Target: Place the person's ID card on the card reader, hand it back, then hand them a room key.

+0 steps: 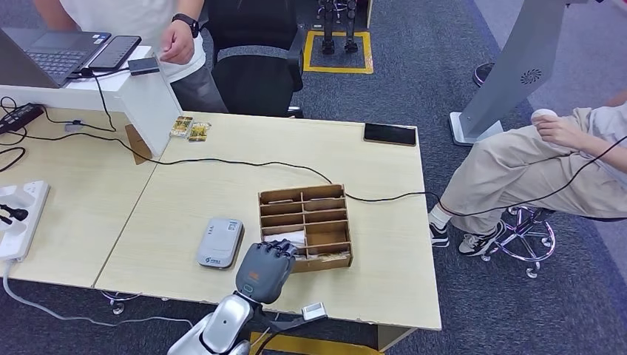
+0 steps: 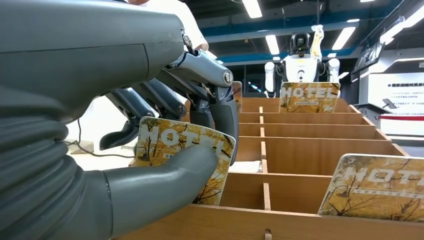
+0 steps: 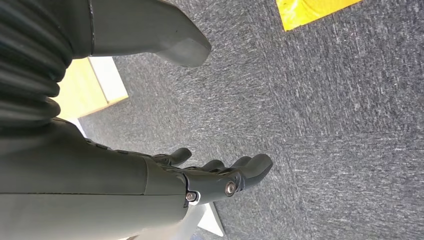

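Head view: tabletop (image 1: 185, 185), pale wood, cut off at the left edge. At far left a white power strip (image 1: 18, 218) runs partly out of frame. Near the front edge lies the card reader (image 1: 220, 242), grey and white, nothing on top of it. Just right of it stands the wooden organiser (image 1: 304, 225), split into compartments; most of what sits in them is too small to read from above. A black cable (image 1: 244, 163) crosses the tabletop behind the box. A black phone (image 1: 390, 134) rests near the far right corner.

Left hand (image 1: 265, 271) comes in from the front edge, palm down, fingers reaching over the organiser's near-left corner. The hand hides whatever it grips from this angle.

Left wrist view settles it: the left hand (image 2: 165, 130) pinches a room key (image 2: 182, 160), a card printed "HOTEL", thumb pressed on the face, dark fingers behind it. The card's lower edge is hidden behind the thumb and the near wall, so whether it is clear of its slot I cannot tell. 3 more cards stand in the box; 1 at the near right (image 2: 377, 187), 2 at the far end.

Right wrist view: right hand (image 3: 200, 175) hangs over grey carpet (image 3: 325, 125), fingers loosely apart and lightly curled, holding nothing.

A person (image 1: 159, 29) stands behind the far left of the tabletop; another sits at right, partly cropped.
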Controlling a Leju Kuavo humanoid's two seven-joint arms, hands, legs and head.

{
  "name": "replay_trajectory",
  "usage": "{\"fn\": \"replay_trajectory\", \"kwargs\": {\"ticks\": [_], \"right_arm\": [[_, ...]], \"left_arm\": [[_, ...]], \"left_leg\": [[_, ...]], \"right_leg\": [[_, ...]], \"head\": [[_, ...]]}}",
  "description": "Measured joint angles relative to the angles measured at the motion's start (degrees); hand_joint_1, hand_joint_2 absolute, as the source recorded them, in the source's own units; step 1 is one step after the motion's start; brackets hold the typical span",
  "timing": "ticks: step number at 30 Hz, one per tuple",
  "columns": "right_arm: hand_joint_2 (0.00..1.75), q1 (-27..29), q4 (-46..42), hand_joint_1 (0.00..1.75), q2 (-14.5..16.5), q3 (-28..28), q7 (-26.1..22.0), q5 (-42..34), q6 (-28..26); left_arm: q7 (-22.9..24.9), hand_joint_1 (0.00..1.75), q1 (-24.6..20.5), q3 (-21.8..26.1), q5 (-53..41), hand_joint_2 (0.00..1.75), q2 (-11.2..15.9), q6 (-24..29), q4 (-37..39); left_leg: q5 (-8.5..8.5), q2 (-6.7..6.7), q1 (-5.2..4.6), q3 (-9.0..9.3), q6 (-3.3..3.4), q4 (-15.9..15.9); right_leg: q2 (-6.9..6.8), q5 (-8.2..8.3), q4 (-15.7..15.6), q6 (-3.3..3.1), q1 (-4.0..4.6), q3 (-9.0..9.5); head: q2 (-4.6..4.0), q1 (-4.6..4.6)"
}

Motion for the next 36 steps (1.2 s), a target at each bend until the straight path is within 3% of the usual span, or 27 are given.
{"fn": "replay_trajectory", "kwargs": {"ticks": [13, 22, 26, 36], "right_arm": [[1.75, 0.0, 0.2, 0.0, 0.0, 0.0, -0.7, 0.7, -0.1], [1.75, 0.0, 0.7, 0.0, 0.0, 0.0, -0.8, 0.9, -0.9], [1.75, 0.0, 1.2, 0.0, 0.0, 0.0, -0.8, 1.0, -1.4], [1.75, -0.7, 2.9, 0.0, -0.7, 0.1, -0.7, 2.0, -2.9]], "left_arm": [[-4.6, 1.75, 1.3, 2.2, 4.7, 1.75, -0.7, 4.6, -0.4], [-18.2, 1.75, 4.0, 11.0, 7.2, 1.75, -4.4, 4.8, -9.1], [-23.3, 1.75, 3.8, 15.1, 12.6, 1.75, -6.4, 4.8, -13.5], [-22.1, 1.75, -3.7, 17.8, 23.0, 1.75, -6.2, 4.8, -18.5]], "left_leg": [[0.0, 0.0, 0.0, -0.01, 0.0, 0.0], [0.01, -0.01, 0.0, -0.02, 0.01, 0.0], [0.02, -0.01, 0.0, 0.0, 0.02, 0.0], [0.08, -0.03, 0.01, 0.0, -0.01, 0.0]], "right_leg": [[0.0, 0.0, 0.0, 0.0, 0.0, 0.0], [0.0, 0.0, 0.0, 0.0, 0.0, 0.0], [-0.01, 0.01, 0.0, 0.01, 0.0, 0.0], [-0.02, 0.06, 0.0, 0.01, 0.01, 0.01]], "head": [[0.0, 0.01], [-0.01, 0.01], [0.0, 0.01], [0.0, 0.01]]}}
